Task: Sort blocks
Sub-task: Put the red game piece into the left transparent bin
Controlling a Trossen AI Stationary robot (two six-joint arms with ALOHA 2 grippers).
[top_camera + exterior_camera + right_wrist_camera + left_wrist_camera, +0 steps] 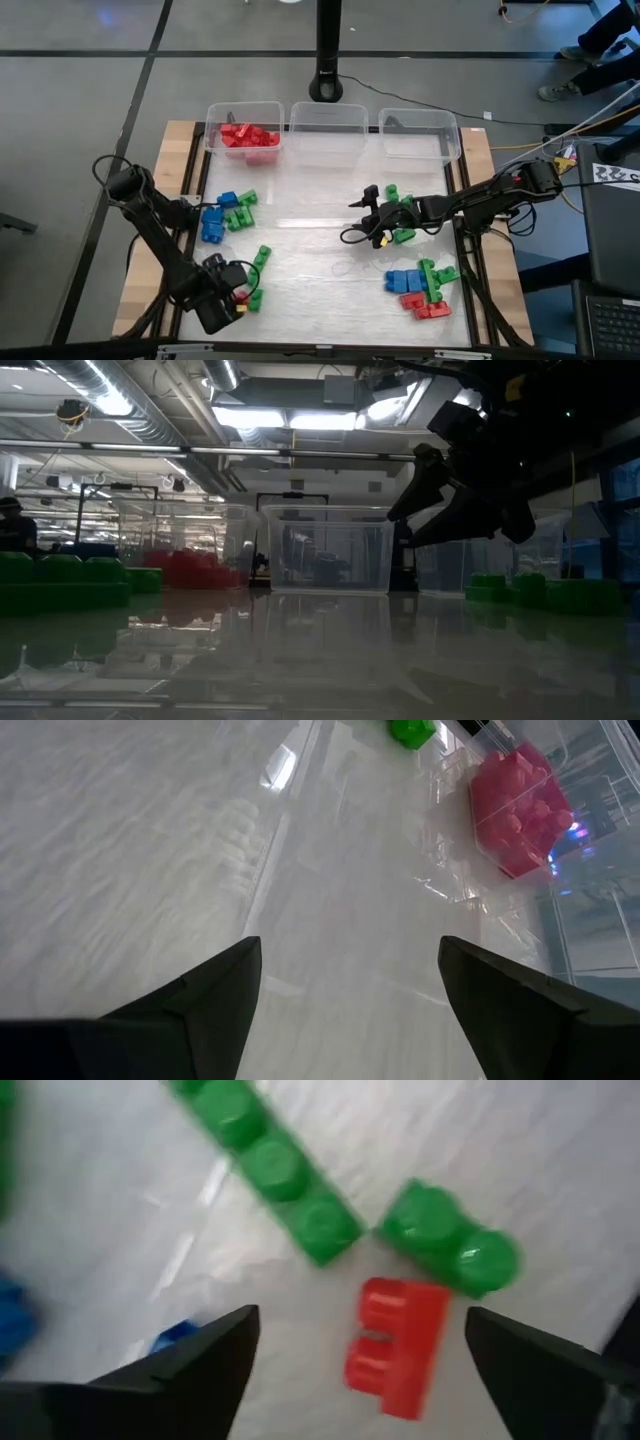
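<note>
Currently the left pincer (360, 1365) is seen with its fingers spread wide, a red block (395, 1342) lying on the tabletop (320, 255) between them, not yet gripped. Two green blocks (445, 1238) lie just beyond the red block, the nearer one almost touching it. Across the tabletop from the red block, the left-hand clear bin (245, 130) is already partly filled with red pieces. Away from that bin, a mixed cluster of blue, green and red blocks (422, 288) is left unsorted.

The right pincer (365, 215) is held open and empty above the bare middle of the tabletop, beside a few green pieces.

Trouble is judged most likely at the closing step: the red block sits nearer one finger than the other, so it could be pushed sideways or twisted rather than squeezed squarely. The neighbouring green block could also be nudged or caught along with it, and a mixed pair would then be carried to the red bin.
</note>
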